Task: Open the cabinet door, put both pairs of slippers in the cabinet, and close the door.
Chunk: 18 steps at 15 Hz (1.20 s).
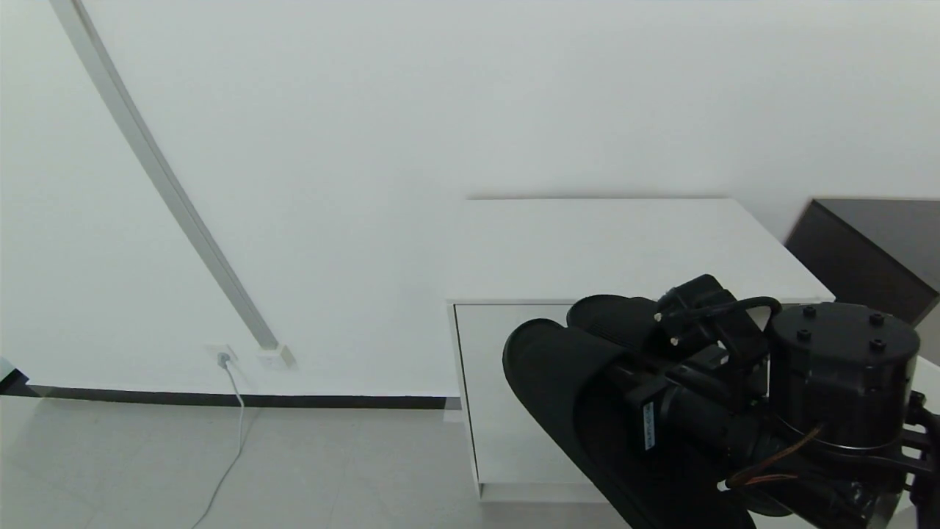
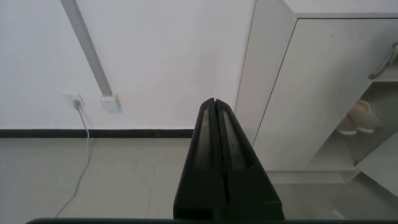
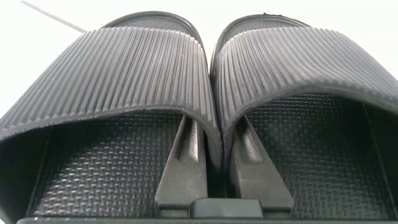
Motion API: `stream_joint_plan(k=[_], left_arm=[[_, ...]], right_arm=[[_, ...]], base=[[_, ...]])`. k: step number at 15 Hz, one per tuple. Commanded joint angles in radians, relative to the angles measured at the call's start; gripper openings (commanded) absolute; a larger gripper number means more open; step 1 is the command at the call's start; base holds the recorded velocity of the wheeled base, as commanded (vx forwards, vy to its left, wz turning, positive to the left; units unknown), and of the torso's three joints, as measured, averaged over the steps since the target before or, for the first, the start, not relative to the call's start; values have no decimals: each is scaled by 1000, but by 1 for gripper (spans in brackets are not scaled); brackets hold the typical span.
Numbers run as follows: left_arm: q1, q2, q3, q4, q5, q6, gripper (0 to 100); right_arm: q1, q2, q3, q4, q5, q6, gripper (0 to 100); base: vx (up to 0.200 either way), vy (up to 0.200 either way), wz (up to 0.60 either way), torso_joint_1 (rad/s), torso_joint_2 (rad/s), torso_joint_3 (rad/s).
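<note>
Right tool [image 3: 214, 124]: one finger under each strap, pinching the touching inner sides of the black slippers [image 3: 137, 68] between them.
Black slippers: held in the air side by side, on the right, in front of the cabinet [image 1: 624, 242].
Left tool [image 2: 214, 106]: fingers pressed together, held above the floor [image 1: 294, 470] to the left of the cabinet.
Cabinet: white, standing on the floor against the far wall [image 1: 367, 110].
Pale slippers [image 2: 360, 117]: a pair on a shelf inside the cabinet – seen from the left wrist.
Wall: a slanted conduit [image 1: 169, 184] runs down to a socket [image 1: 222, 358] – a cable [image 1: 239, 419] trails from it to the floor.
</note>
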Motion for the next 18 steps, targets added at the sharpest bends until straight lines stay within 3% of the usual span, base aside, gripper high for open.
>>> stream_joint_plan(k=[1, 16, 18], left_arm=[[0, 0, 0, 1, 1, 0, 0], [0, 2, 0, 1, 2, -2, 0], [0, 2, 0, -1, 2, -2, 0]], right_arm=[[1, 5, 4, 0, -1, -1, 0], [19, 5, 4, -1, -4, 1, 0], [19, 6, 5, -1, -4, 1, 0]], base=[[0, 0, 0, 0, 0, 0], [0, 0, 0, 0, 0, 0], [0, -200, 0, -2, 2, 2]])
